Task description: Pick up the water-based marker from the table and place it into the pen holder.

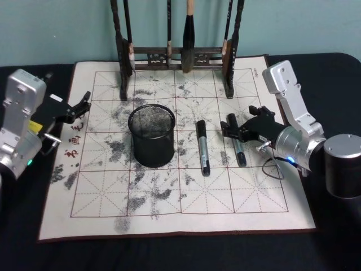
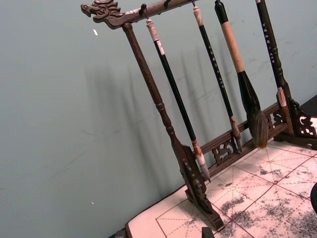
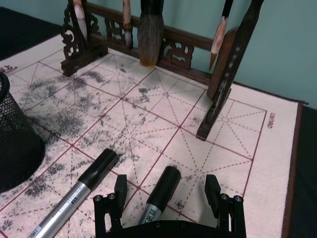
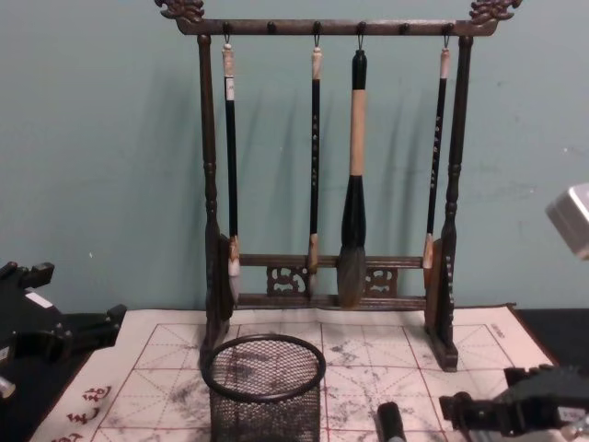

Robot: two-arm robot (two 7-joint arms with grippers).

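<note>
Two grey markers with black caps lie on the white mat of the table. One marker is just right of the pen holder, a black wire-mesh cup standing upright. The other marker lies farther right. My right gripper is low over its cap end, open. In the right wrist view the marker lies between the fingertips without touching them, and the gripper straddles it. My left gripper rests open at the mat's left edge.
A tall dark wooden rack with several hanging brushes stands at the back of the mat, behind the pen holder. The grey-topped cylinder at the right is part of my right arm. The mat's front strip is bare.
</note>
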